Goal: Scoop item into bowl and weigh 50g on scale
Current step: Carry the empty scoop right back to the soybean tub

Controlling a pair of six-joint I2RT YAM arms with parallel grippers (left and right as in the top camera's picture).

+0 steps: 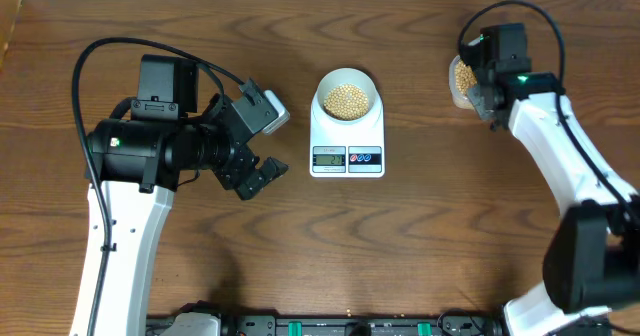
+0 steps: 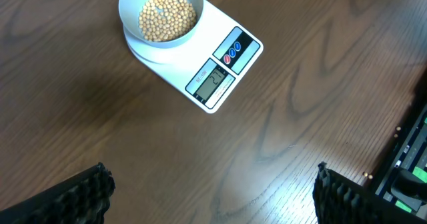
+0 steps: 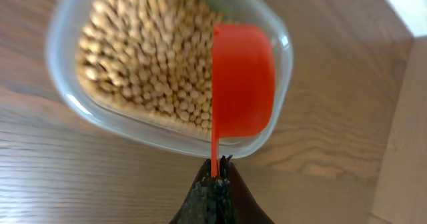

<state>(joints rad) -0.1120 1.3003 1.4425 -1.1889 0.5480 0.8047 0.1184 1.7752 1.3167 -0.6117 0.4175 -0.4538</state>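
The pale bowl (image 1: 347, 98) holds tan beans (image 1: 347, 99) and stands on the white scale (image 1: 347, 141) at the table's middle. In the left wrist view the bowl (image 2: 161, 15) and scale (image 2: 200, 57) lie ahead, with the display (image 2: 211, 81) lit. My left gripper (image 1: 258, 176) is open over bare wood left of the scale, its fingers (image 2: 87, 196) wide apart. My right gripper (image 3: 217, 165) is shut on the handle of a red scoop (image 3: 242, 79). The scoop hangs over a clear tub (image 3: 67, 84) full of beans (image 3: 147, 57) at the far right.
The clear tub (image 1: 462, 81) sits near the table's back right, partly under my right arm (image 1: 560, 146). A black rail with green parts (image 1: 330, 326) runs along the front edge. A pale surface (image 3: 407, 4) borders the table beyond the tub.
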